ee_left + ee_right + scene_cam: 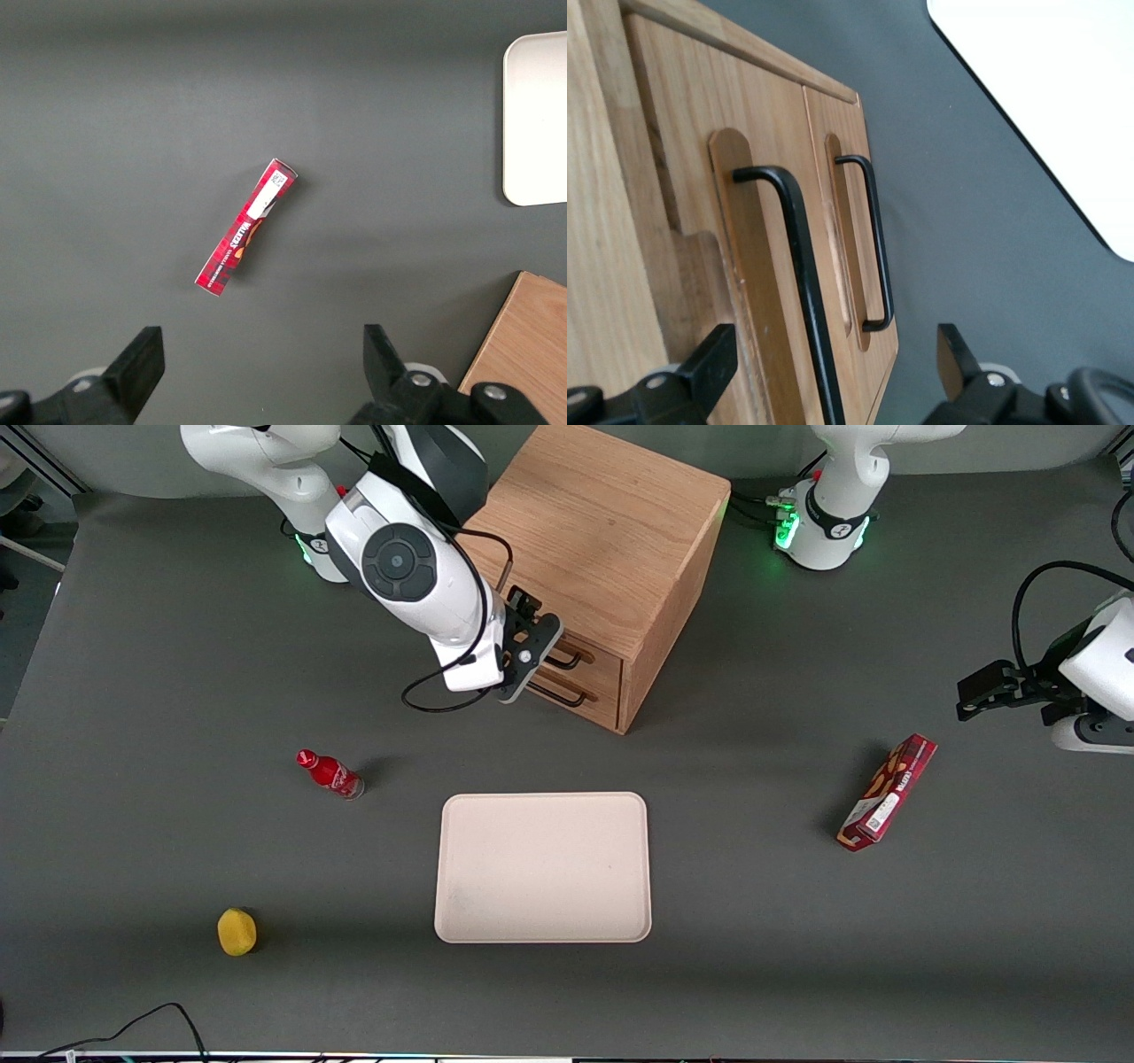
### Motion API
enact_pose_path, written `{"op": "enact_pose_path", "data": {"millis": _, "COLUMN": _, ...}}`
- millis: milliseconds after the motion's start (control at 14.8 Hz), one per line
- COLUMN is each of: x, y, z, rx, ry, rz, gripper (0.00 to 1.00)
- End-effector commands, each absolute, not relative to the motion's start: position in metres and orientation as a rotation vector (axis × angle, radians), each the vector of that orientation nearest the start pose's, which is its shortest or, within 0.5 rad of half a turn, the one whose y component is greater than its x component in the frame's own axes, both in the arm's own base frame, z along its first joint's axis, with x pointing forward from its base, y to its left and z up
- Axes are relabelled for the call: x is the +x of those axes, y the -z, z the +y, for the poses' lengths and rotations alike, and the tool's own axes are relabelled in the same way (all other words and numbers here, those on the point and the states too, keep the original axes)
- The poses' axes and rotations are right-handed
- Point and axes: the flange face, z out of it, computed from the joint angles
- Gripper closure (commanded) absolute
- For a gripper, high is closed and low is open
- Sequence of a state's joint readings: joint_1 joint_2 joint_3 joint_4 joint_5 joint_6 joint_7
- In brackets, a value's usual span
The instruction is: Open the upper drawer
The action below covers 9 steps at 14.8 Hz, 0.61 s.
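Oak cabinet (602,540) stands on the bench (753,957), farther from the front camera than the cream tray (543,866). Upper drawer (757,292) looks shut, its front flush above the bottom drawer (833,133). Tool (530,657) hovers just in front of the drawer fronts, fingers (709,367) spread wide, straddling the upper black bar handle (804,283) without touching. Judgement: stiff wooden box, probably light, sliding with some friction. Thin rigid bar is the only grip; take it mid-span, pull straight out, or the cabinet may drag.
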<state>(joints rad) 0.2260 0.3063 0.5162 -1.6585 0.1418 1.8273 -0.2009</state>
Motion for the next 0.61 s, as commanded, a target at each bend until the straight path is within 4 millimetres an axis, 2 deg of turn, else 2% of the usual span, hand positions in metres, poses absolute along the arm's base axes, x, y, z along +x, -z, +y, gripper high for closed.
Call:
{"op": "enact_pose_path", "data": {"millis": 0, "x": 0.49, "y": -0.446, "z": 0.42, "rx": -2.625, "ry": -0.217, "rz": -1.241, "gripper": 0.0}}
{"op": "enact_pose_path", "data": {"millis": 542, "x": 0.488, "y": -0.434, "z": 0.426, "rx": -2.628, "ry": -0.232, "rz": -1.296, "gripper": 0.0}}
